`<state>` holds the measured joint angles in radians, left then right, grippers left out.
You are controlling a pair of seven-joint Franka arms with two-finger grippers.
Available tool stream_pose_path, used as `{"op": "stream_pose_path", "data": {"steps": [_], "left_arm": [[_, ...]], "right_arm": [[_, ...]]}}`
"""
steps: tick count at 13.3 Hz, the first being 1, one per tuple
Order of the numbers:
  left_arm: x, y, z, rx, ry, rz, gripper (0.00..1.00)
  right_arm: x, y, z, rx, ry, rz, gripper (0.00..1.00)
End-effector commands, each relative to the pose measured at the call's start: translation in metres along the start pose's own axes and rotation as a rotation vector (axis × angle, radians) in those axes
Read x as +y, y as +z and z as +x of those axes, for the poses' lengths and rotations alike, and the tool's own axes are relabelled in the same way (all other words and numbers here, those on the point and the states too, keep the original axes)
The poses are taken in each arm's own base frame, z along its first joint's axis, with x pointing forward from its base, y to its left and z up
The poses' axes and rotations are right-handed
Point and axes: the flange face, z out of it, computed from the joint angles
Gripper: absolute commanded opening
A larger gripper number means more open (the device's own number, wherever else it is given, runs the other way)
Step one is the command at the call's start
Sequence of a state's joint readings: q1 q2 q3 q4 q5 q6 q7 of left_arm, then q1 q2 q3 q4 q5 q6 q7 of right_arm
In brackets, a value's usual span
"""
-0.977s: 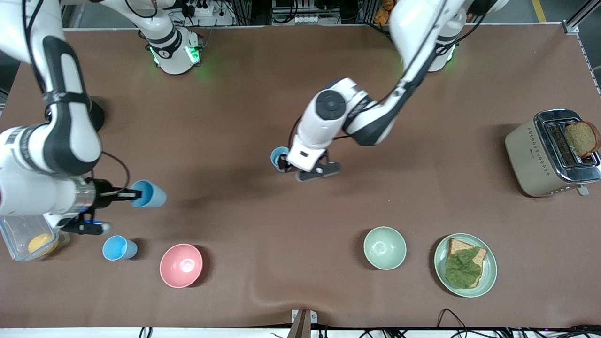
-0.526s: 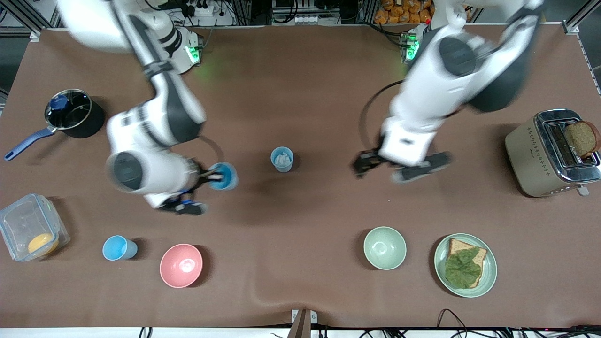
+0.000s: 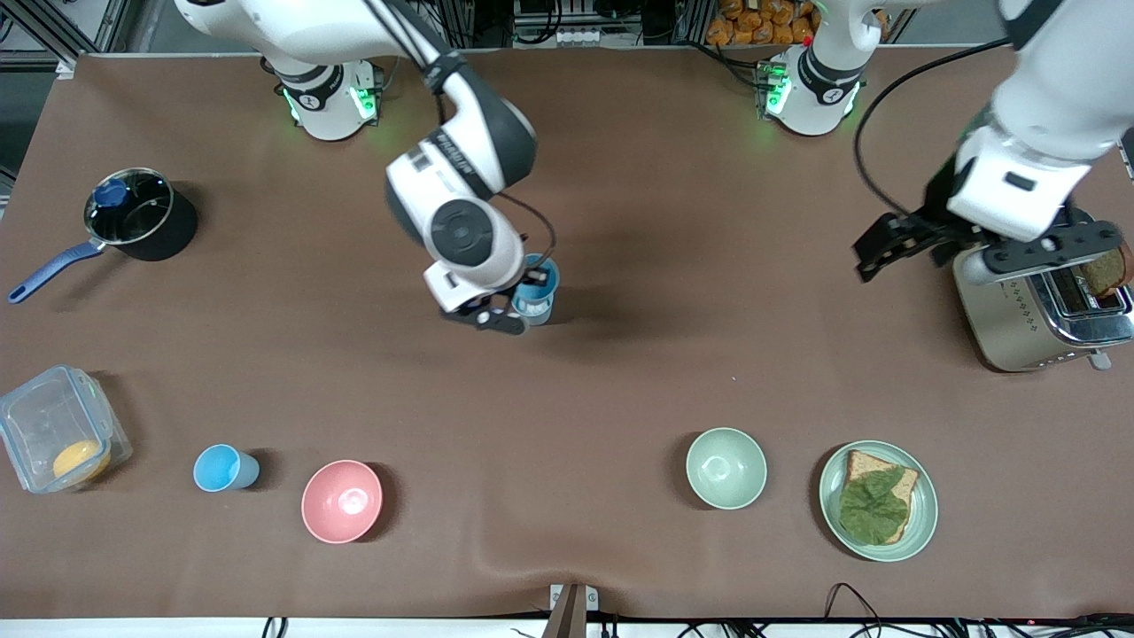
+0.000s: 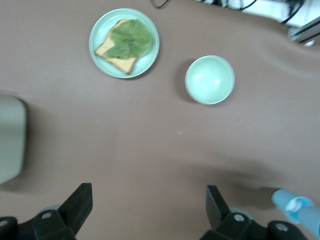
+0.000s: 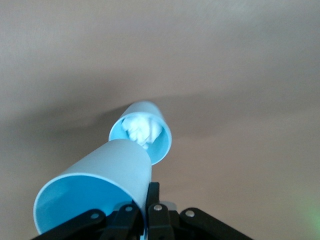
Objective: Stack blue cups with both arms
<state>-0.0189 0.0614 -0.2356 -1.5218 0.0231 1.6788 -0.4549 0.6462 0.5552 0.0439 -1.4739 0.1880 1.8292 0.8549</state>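
Note:
My right gripper (image 3: 523, 294) is shut on the wall of a light-blue cup (image 3: 541, 276) and holds it tilted, just over a second blue cup (image 3: 532, 307) standing at the table's middle. In the right wrist view the held cup (image 5: 95, 195) lies on its side in the gripper (image 5: 148, 210), its base beside the standing cup (image 5: 142, 132), which has something white and crumpled inside. A third blue cup (image 3: 221, 468) stands near the front camera beside the pink bowl (image 3: 342, 501). My left gripper (image 3: 890, 246) is open and empty, up beside the toaster (image 3: 1019, 328); it also shows in the left wrist view (image 4: 147, 210).
A pale green bowl (image 3: 726, 468) and a plate (image 3: 831, 483) with toast and lettuce lie near the front camera. A black pot (image 3: 140, 213) and a clear container (image 3: 58, 439) sit at the right arm's end. The toaster holds a slice of bread.
My right arm has carried its blue cup from its end of the table to the middle cup. My left arm has let go of the middle cup and drawn back to the toaster.

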Motion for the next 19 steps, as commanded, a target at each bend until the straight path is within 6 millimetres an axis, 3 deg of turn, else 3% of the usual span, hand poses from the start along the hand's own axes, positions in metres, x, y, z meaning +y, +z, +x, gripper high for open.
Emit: {"op": "stream_pose_path", "data": {"steps": [1, 4, 12, 13, 14, 19], "left_arm": [[-0.019, -0.004, -0.011, -0.025, 0.032, 0.032, 1.0], [-0.031, 0.005, -0.014, -0.045, 0.022, 0.046, 1.0], [-0.032, -0.001, -0.014, -0.03, 0.01, 0.041, 1.0], [-0.031, -0.001, -0.015, -0.032, 0.008, 0.042, 1.0], [-0.032, -0.003, -0.015, -0.031, 0.006, 0.037, 1.0], [-0.029, -0.005, -0.022, -0.058, 0.001, 0.02, 1.0]], "right_arm": [[0.003, 0.002, 0.0, 0.017, 0.016, -0.009, 0.0], [0.01, 0.012, 0.003, 0.021, 0.019, -0.041, 0.0], [0.007, 0.026, 0.003, 0.007, 0.015, -0.059, 0.0], [0.007, 0.027, 0.003, 0.005, 0.016, -0.061, 0.37], [0.007, 0.028, 0.003, 0.003, 0.016, -0.064, 0.99], [0.008, 0.023, 0.006, 0.01, 0.046, -0.055, 1.0]]}}
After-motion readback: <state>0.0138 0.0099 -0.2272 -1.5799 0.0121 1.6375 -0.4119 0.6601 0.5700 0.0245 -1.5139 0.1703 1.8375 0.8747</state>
